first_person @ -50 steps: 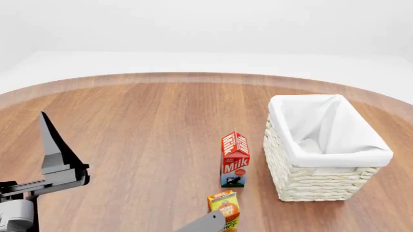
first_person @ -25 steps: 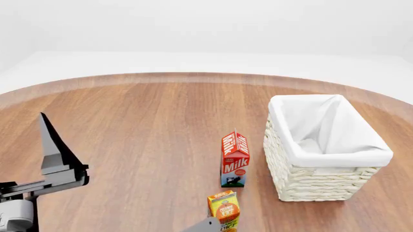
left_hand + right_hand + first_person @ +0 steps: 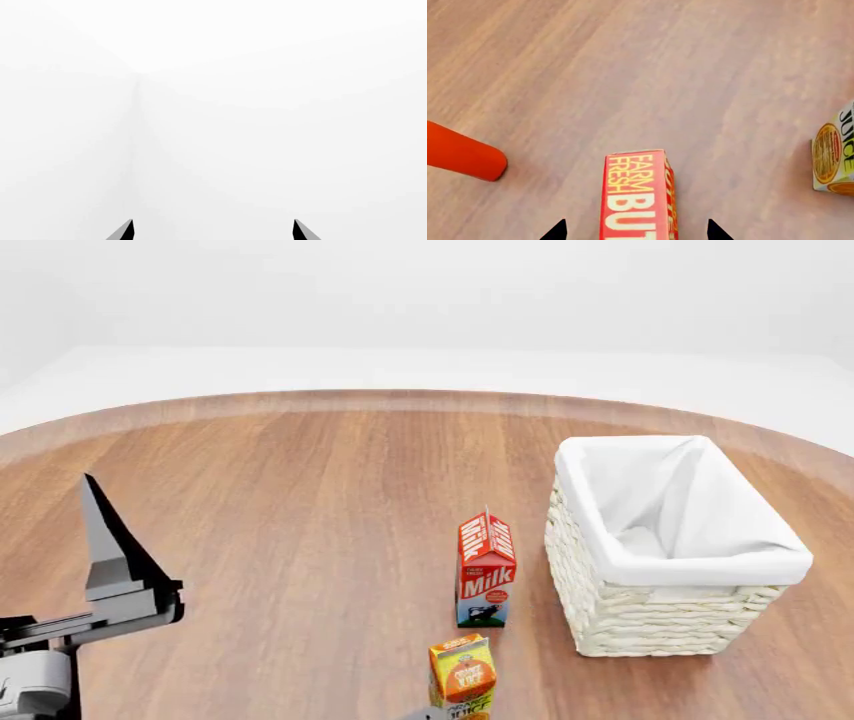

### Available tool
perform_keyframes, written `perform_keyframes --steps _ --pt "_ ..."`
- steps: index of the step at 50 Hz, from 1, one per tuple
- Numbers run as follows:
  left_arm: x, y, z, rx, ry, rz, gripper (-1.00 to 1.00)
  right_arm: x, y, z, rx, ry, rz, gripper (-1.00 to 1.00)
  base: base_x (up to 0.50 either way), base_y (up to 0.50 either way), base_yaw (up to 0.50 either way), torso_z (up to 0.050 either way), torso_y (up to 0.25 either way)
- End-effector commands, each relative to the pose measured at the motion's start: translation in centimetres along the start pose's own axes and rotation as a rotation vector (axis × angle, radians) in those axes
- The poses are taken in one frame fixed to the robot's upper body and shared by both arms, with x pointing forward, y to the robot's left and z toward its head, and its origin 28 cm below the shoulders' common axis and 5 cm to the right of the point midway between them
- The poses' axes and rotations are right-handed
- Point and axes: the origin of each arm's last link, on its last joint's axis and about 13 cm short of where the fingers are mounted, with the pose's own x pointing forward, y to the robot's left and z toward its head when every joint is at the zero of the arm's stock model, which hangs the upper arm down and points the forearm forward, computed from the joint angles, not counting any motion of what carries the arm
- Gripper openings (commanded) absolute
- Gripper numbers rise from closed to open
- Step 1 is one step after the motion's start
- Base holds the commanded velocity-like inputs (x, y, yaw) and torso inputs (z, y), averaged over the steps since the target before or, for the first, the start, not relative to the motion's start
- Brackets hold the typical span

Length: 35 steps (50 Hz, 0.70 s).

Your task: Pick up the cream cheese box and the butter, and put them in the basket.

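1. Whereas a grey part of the right arm showed at the bottom edge of the head view a second ago, just left of the orange juice carton (image 3: pixel 463 676), it has now all but dropped out of that view.
2. Nothing else has shifted on the wooden table (image 3: pixel 294 510): the milk carton (image 3: pixel 486 570), the juice carton and the left gripper (image 3: pixel 96 540) sit as before.
3. Standing at the table's right, the basket (image 3: pixel 667 615) shows only its white cloth lining inside; nothing lies in it.
4. Upright just left of the basket is the milk carton, with the juice carton nearer the robot.
5. Seen from the right wrist, the butter (image 3: pixel 635 200) lies flat on the wood between the two dark fingertips of the right gripper (image 3: pixel 634 231), which are spread wide on either side of it and not touching it.
6. Near the butter rests a red ketchup bottle (image 3: pixel 462 154); the juice carton is on the opposite side.
7. Raised at the table's left, the left gripper has its tips well apart and holds nothing.
8. No view shows the cream cheese box.
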Motion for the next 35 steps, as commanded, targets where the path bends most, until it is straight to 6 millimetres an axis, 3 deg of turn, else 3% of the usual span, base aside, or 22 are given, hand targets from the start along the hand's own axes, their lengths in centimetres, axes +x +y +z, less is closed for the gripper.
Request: perform_keyframes --steps 1,35 --pt "0.02 0.00 0.02 0.000 -0.001 0.000 1.00 0.34 -0.12 -0.38 0.001 0.016 0.000 1.00 0.00 0.00 0.00 0.000 0.000" --pt "-0.06 -0.09 -0.24 -0.003 0.008 -0.004 1.00 0.32 0.01 -0.59 -0.031 0.061 0.019 1.00 0.00 0.00 0.00 0.000 0.000"
